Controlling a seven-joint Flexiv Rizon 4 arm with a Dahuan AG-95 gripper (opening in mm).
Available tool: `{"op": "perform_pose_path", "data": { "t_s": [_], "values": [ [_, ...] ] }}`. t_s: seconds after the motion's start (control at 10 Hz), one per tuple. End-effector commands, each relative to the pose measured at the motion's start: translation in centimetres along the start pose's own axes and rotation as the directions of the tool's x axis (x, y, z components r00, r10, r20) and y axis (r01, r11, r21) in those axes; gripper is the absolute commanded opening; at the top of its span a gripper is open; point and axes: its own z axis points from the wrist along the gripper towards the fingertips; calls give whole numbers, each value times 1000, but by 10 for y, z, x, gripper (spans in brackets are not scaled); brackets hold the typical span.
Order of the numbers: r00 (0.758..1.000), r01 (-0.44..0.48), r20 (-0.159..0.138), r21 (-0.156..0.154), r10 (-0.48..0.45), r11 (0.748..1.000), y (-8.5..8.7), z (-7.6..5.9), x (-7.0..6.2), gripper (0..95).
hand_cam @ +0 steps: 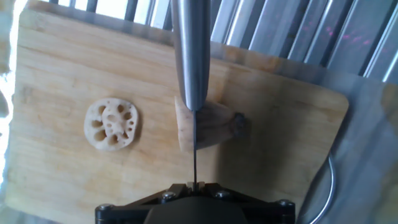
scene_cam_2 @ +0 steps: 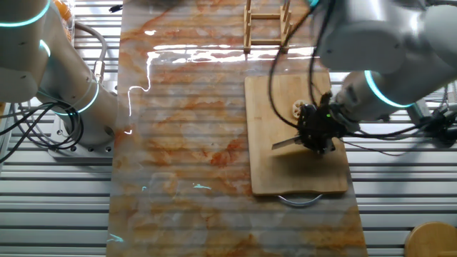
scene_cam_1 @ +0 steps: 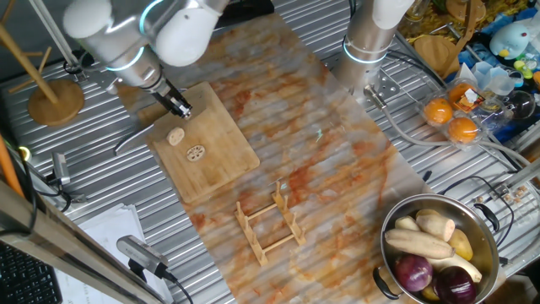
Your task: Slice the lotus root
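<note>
Lotus root (hand_cam: 205,127) stub on board (hand_cam: 280,162): light, stiff, roll-prone, unheld, one slice (hand_cam: 111,124) off; tool (scene_cam_1: 179,105) clamped on knife (hand_cam: 191,56), edge across it.

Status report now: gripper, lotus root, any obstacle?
Gripper shut on knife. Blade over lotus root on cutting board; one slice lies apart. No obstacle seen.
</note>
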Motion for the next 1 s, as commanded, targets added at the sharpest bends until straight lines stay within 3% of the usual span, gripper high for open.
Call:
{"op": "perform_pose_path", "data": {
  "t_s": [0.1,0.3,0.5,1.0],
  "values": [
    [1000,2,-14,-13,-3,1000,2,24,-1,0],
    [999,8,-31,-10,-8,1000,7,10,5,0],
    [1000,8,-27,-6,-8,1000,10,1,10,0],
    [1000,16,-8,-3,-16,1000,13,-7,12,0]
  ]
}}
